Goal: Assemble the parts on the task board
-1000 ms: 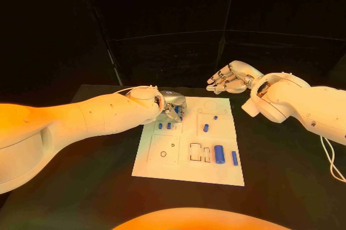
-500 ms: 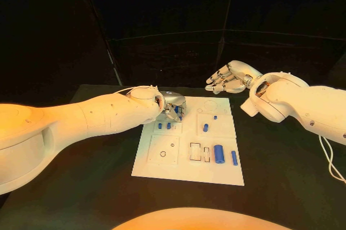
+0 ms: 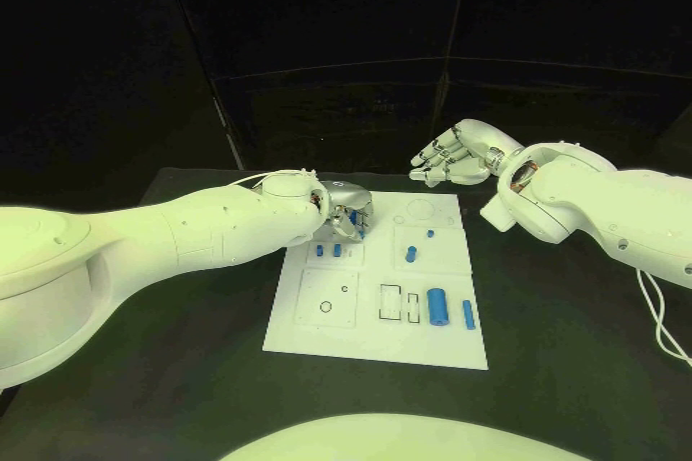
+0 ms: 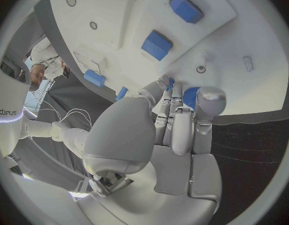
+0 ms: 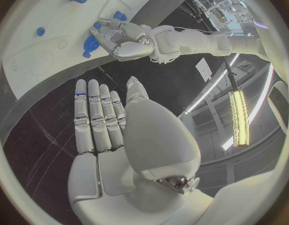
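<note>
The white task board (image 3: 378,331) lies in the middle of the black table. My left hand (image 3: 343,217) hovers over its far left corner and pinches a round blue part (image 4: 190,96) between thumb and fingers (image 4: 172,110); the right wrist view shows that left hand (image 5: 122,37) with the blue part (image 5: 90,45) under it. Two small blue parts (image 3: 329,250) stand just below this hand. My right hand (image 3: 454,153) is raised beyond the board's far right corner, fingers (image 5: 94,115) straight and holding nothing.
More blue parts stay on the board: a peg (image 3: 411,253), a small one (image 3: 430,235), a thick cylinder (image 3: 438,304) and a thin one (image 3: 469,315). Bare black table (image 3: 577,321) surrounds the board on both sides.
</note>
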